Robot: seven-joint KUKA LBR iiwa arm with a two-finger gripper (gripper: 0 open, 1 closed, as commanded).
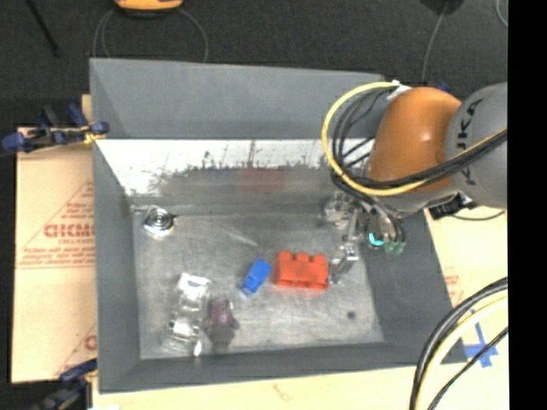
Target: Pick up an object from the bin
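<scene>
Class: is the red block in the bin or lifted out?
In the bin. The red block lies flat on the bin floor beside a small blue piece; the gripper is at its right end.

Small blue block [255, 277] mid-floor; silver round piece [159, 221] far left; clear-and-dark clutter [198, 314] lower left

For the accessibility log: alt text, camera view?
The gripper hangs by the right end of a red brick in the grey bin. A small blue piece lies left of it; a silver round thing and a clear heap farther left.
</scene>
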